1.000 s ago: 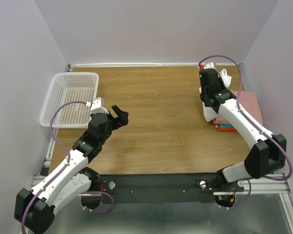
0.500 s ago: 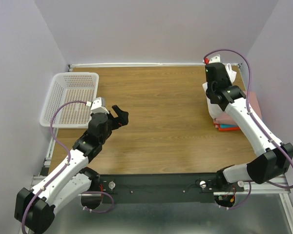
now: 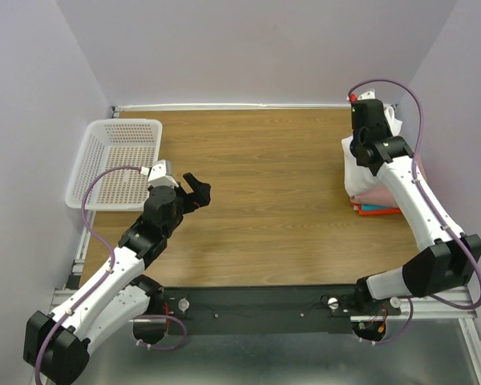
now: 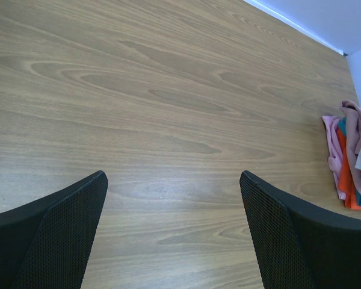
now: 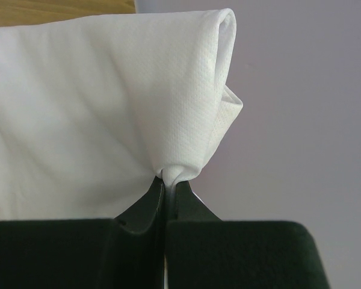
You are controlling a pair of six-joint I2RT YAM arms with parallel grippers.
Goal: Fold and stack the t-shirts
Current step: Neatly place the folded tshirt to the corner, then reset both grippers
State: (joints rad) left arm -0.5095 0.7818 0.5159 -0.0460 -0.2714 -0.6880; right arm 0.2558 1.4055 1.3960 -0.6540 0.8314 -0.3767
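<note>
The right hand is clamped on a fold of the white shirt, which hangs at the far right of the surface against the stack of pink shirt, red-orange shirt and blue shirt — the right arm hides part of that stack from above. The left hand hovers with fingers apart over bare wood, well apart from the stack — the basket sits just to its left.
</note>
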